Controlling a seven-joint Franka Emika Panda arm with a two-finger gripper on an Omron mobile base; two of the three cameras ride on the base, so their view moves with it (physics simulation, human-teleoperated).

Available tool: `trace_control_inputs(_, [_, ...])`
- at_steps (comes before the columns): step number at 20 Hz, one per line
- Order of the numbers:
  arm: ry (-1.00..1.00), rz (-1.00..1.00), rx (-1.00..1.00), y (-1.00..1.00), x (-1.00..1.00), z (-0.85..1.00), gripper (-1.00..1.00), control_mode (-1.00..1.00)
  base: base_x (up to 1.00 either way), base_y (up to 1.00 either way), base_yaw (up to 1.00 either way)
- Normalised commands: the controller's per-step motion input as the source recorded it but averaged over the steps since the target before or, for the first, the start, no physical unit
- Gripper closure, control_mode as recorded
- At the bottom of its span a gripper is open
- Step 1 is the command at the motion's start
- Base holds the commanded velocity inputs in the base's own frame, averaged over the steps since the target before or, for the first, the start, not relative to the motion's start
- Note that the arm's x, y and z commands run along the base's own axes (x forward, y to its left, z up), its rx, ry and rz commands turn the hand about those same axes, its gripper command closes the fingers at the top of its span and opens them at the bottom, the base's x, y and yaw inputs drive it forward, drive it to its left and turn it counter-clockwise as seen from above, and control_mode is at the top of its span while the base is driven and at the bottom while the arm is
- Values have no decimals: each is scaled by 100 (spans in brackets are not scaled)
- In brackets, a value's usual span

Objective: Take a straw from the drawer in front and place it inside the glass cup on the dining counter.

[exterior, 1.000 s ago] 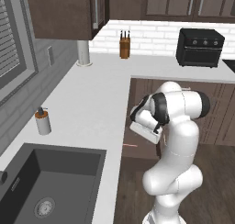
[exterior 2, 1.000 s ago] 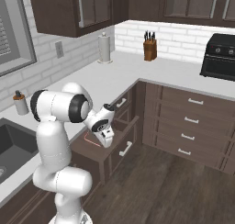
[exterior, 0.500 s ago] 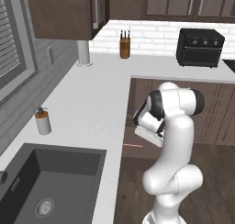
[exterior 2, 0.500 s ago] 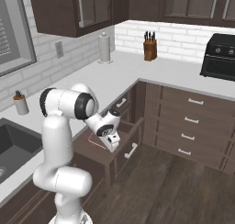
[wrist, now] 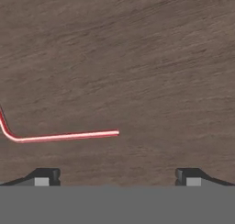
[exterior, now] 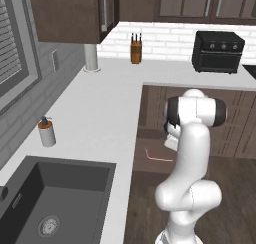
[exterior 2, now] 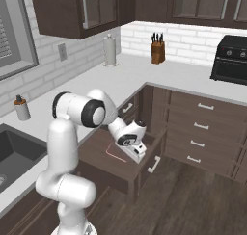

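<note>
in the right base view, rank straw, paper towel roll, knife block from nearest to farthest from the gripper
1. straw, on the open drawer floor beside the gripper.
2. paper towel roll, on the back counter, left.
3. knife block, against the far wall, right.

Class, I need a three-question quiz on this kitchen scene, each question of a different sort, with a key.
1. True or false: the straw lies flat on the floor of the open drawer.
2. The end effector has its fingers: A) closed on the straw, B) spread apart, clear of the straw.
3. Fill in: on the counter, the knife block stands near the ____ wall.

Key: 1 true; 2 B; 3 brick.
</note>
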Motion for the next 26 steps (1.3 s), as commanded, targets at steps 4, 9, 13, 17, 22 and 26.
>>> trace_control_inputs(4, [-7, 18, 0, -97, -16, -2, -100, -100, 0, 0, 0])
trace_control_inputs(9, [-3, 15, 0, -83, -19, -4, -100, -100, 0, 0, 0])
trace_control_inputs(13, [-1, 9, 0, -43, -14, 0, -100, -100, 0, 0, 0])
trace_control_inputs(17, [0, 13, 0, 16, 8, 0, -100, -100, 0, 0, 0])
trace_control_inputs(22, [0, 14, -3, 45, 48, -12, -100, -100, 0, 0, 0])
trace_control_inputs(26, [0, 17, -11, 34, 50, -31, -100, -100, 0, 0, 0])
